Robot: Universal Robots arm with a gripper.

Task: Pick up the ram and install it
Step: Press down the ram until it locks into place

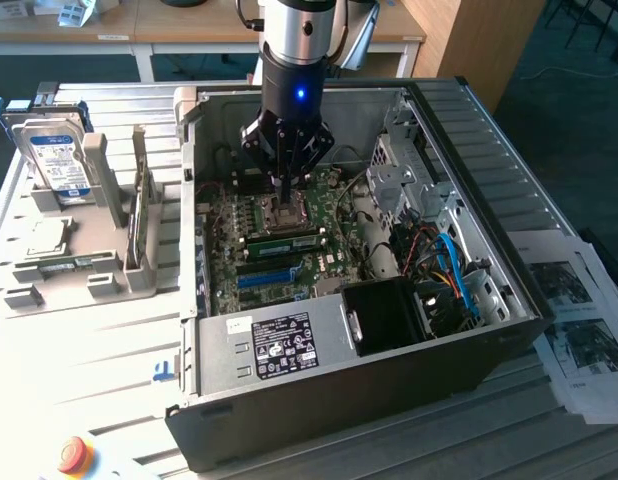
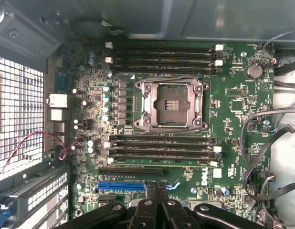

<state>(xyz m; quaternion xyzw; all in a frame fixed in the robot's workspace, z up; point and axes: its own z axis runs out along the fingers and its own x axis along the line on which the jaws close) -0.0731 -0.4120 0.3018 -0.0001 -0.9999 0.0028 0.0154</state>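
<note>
The hand [image 1: 286, 183] hangs inside the open computer case [image 1: 509, 290], just above the motherboard [image 1: 251, 262] and over the empty processor socket [image 2: 170, 105]. Its fingers [image 2: 157, 191] are pressed together and hold nothing. The ram [image 1: 286, 241] lies directly below and slightly toward the case's front from the hand, apart from the fingertips, already sitting in a memory slot beside the socket. Its long axis runs along the slot, crosswise to the hand's downward reach, so the shut fingers stand over roughly the middle of its length. In the wrist view the ram [image 2: 162, 162] lies in the lowest of the four dark slots between the socket and the hand, close ahead of the fingertips. It reads as a long, thin green strip with small dark chips in a row, about as long as the slot that carries it, with pale latches at the ends; whether it is fully seated I cannot tell. The blue connector strip [image 2: 121, 185] lies beyond it, nearer the fingers. Outside the case, on the desk [image 1: 89, 340], a grey holder [image 1: 79, 270] carries a hard drive [image 1: 57, 160].
</note>
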